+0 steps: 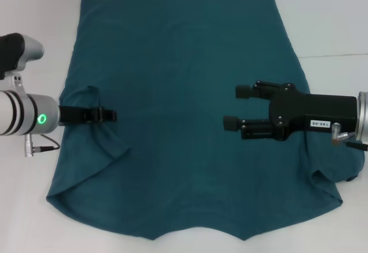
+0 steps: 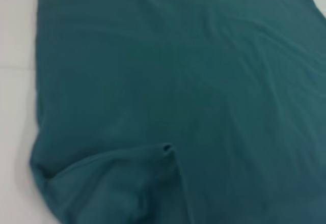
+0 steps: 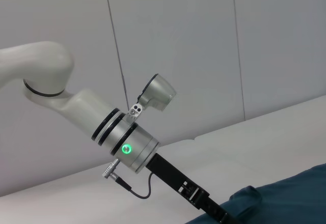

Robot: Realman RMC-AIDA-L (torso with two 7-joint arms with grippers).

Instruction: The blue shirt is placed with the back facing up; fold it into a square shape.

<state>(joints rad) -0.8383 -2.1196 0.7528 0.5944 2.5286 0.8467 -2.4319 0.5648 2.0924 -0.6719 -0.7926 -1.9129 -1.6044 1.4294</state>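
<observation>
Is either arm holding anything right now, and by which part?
Nothing held. The right tool is open above the blue shirt; the left tool lies over its left sleeve, grip unclear.

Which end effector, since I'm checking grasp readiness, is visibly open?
The right end effector, over the blue shirt's right side: fingers spread, empty. The left end effector shows only edge-on.

The blue shirt (image 1: pixel 184 92) is lying spread flat, plain side facing up. Its left sleeve is sitting folded inward over the body.

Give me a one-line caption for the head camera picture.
Two grippers, left gripper and open right gripper, above the spread blue shirt.
</observation>
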